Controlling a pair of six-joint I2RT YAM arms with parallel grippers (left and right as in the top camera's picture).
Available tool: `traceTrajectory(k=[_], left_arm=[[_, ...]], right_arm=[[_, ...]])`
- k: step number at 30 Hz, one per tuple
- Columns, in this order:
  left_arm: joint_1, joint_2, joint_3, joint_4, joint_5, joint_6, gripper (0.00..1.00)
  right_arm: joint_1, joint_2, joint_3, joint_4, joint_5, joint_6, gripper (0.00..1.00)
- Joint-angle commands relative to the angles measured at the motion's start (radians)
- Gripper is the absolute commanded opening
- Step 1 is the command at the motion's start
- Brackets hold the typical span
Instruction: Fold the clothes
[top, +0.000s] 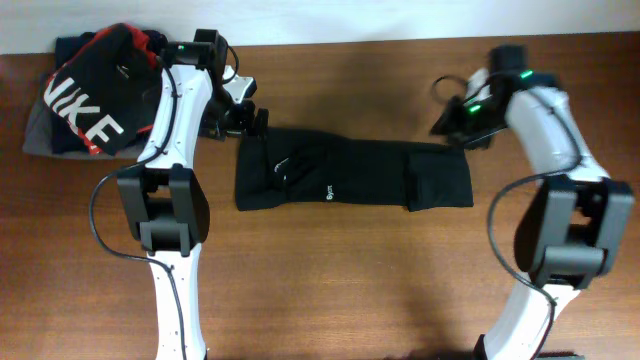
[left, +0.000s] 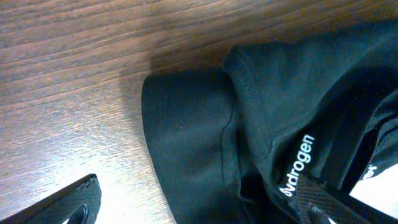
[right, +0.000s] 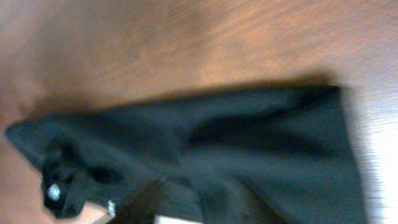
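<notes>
The black T-shirt (top: 350, 175) lies in the middle of the tabletop (top: 350, 285), folded into a long band that runs left to right. Its right end is doubled over on itself, and a tiny white mark (top: 328, 192) shows near the band's near edge.

The left hand (top: 245, 112) hangs over the far left corner of the shirt. In the left wrist view its fingers (left: 78, 202) stand wide apart, one over bare wood and the other over the cloth, with nothing clamped between them. White lettering (left: 297, 165) on an inner seam lies just beside the second finger.

The right hand (top: 452, 128) sits at the far right corner of the shirt. Its wrist view is blurred and shows the dark cloth on the wood, and its fingers are slightly apart.

At the far left of the tabletop, well apart from the shirt, a black-and-red garment (top: 95, 105) with big white letters rests on a grey folded garment (top: 35, 135).
</notes>
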Motion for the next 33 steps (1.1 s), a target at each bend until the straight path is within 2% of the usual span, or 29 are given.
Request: traceTrajectory(k=[1, 3, 7, 12, 16, 18, 25, 33], left_arm=[[-0.002, 0.015, -0.005, 0.002, 0.013, 0.013, 0.99], [-0.002, 0.015, -0.005, 0.003, 0.014, 0.013, 0.99], [-0.002, 0.015, -0.005, 0.013, 0.014, 0.013, 0.99], [-0.003, 0.015, -0.005, 0.008, 0.014, 0.013, 0.99], [-0.002, 0.015, -0.005, 0.006, 0.014, 0.013, 0.99], [-0.002, 0.015, -0.005, 0.002, 0.014, 0.013, 0.99], [-0.002, 0.015, -0.005, -0.003, 0.014, 0.013, 0.99], [-0.002, 0.015, -0.005, -0.003, 0.014, 0.013, 0.99]], right_arm=[[-0.104, -0.055, 0.15, -0.156, 0.012, -0.217, 0.88], [-0.142, -0.055, 0.161, -0.234, 0.018, -0.325, 0.99], [-0.21, -0.039, 0.124, -0.328, 0.021, -0.47, 0.99], [-0.237, -0.01, 0.009, -0.309, -0.012, -0.597, 0.99], [-0.237, -0.003, -0.092, -0.256, -0.142, -0.689, 0.99], [-0.237, -0.003, -0.146, -0.203, -0.201, -0.703, 0.99], [-0.238, -0.001, -0.262, -0.061, -0.225, -0.691, 0.99], [-0.238, 0.045, -0.29, -0.01, -0.268, -0.691, 0.99]])
